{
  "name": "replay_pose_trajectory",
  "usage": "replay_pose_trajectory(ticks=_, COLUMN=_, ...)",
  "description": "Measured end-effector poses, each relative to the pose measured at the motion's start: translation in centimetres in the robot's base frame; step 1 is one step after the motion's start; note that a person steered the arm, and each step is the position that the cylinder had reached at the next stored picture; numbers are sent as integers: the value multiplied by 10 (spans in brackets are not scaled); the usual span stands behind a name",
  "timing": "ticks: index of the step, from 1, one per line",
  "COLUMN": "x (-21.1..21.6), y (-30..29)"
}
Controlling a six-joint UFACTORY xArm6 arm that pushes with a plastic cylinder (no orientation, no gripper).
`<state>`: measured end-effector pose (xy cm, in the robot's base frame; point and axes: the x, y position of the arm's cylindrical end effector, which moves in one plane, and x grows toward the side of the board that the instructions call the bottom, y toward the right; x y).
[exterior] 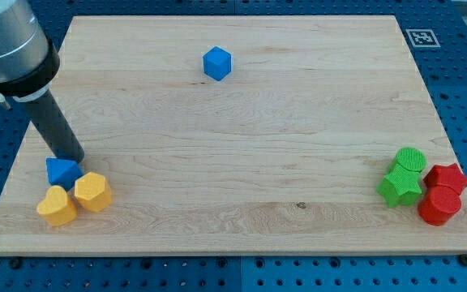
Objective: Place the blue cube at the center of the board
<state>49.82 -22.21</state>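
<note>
The blue cube [216, 63] sits on the wooden board [242, 138] near the view's top, a little left of the middle. My tip [73, 156] is far from it, at the view's lower left, right behind a blue wedge-shaped block [61, 171] and touching or almost touching it. The rod [53, 126] slants up to the arm's grey body at the view's top left corner.
Two yellow blocks [57, 206] [92, 191] lie just below the blue wedge. At the view's lower right stand a green cylinder [411, 159], a green star [400, 185], a red star [448, 176] and a red cylinder [439, 205]. A marker tag [419, 37] is at the top right.
</note>
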Motion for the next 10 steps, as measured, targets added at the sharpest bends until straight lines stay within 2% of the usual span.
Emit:
replay_pose_trajectory(ticks=2, x=-155, y=14)
replay_pose_trajectory(ticks=3, x=-224, y=45)
replay_pose_trajectory(ticks=5, x=-202, y=198)
replay_pose_trajectory(ticks=6, x=-191, y=231)
replay_pose_trajectory(ticks=8, x=-121, y=241)
replay_pose_trajectory(ticks=9, x=-103, y=241)
replay_pose_trajectory(ticks=10, x=-108, y=241)
